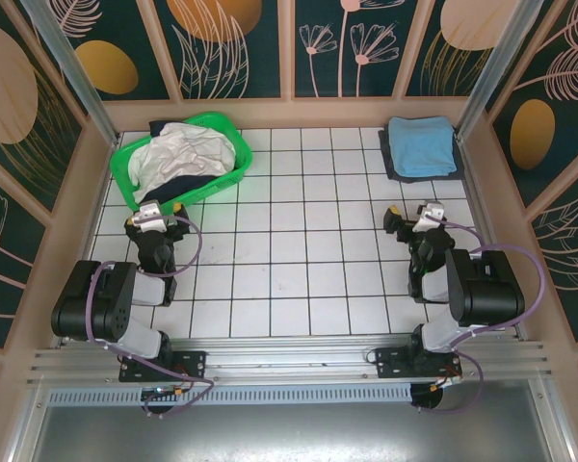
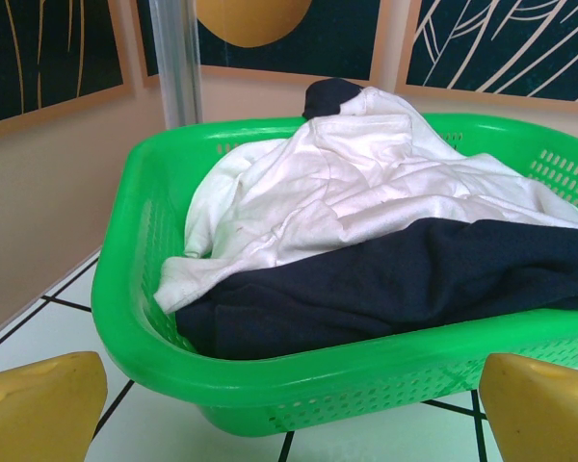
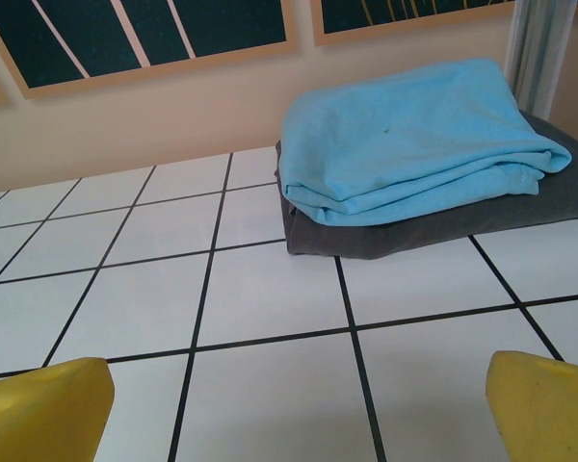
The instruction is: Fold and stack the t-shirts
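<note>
White tiles ruled with black grid lines cover the table (image 1: 299, 289), which is walled in by panels (image 1: 231, 48) painted with leaves and round shapes. A crumpled white t-shirt (image 2: 347, 183) lies heaped on top of a dark navy t-shirt (image 2: 395, 289). Both are unfolded inside the green plastic basket (image 2: 116, 289) at the far left of the table. A further bit of dark cloth pokes up behind the white one, and I cannot tell whether it belongs to the same shirt.

At the far right corner, a neatly folded light blue t-shirt (image 3: 405, 135) rests on a dark grey folded garment (image 3: 385, 236), which lies flat on the tiles and shows along the front and right edges.

The left gripper (image 2: 291, 412) sits just in front of the basket's near wall, well above the table. Its yellow fingertips (image 2: 39, 404) are spread wide with nothing between them. The right gripper (image 3: 294, 412) faces the folded stack from some way back over bare tiles, its jaws likewise wide apart and holding nothing.
</note>
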Robot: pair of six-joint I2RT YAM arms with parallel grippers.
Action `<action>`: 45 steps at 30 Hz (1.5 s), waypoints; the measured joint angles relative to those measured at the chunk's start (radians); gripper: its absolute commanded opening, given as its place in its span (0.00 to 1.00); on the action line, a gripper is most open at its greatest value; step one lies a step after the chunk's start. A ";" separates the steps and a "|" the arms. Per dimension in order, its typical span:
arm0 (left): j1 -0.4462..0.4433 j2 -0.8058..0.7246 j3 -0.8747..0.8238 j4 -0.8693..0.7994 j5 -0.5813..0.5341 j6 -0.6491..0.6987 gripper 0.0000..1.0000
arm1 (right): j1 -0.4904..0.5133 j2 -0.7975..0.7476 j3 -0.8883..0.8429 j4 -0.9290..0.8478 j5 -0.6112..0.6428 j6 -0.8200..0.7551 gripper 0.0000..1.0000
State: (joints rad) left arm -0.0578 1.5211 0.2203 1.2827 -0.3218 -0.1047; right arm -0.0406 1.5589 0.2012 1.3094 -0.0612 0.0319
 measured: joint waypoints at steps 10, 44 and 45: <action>0.000 0.000 0.000 0.000 0.000 0.000 0.99 | 0.000 0.000 0.000 0.000 -0.001 0.000 0.99; -0.176 0.119 1.001 -1.243 0.158 -0.472 0.99 | 0.111 -0.314 0.185 -0.768 -0.200 0.421 0.99; -0.194 0.167 1.049 -1.265 0.161 -0.472 0.99 | 0.113 -0.314 0.185 -0.781 -0.205 0.422 0.99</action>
State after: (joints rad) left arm -0.2520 1.6878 1.2697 0.0181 -0.1608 -0.5766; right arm 0.0723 1.2446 0.3866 0.5282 -0.2665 0.4534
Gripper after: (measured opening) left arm 0.988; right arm 0.990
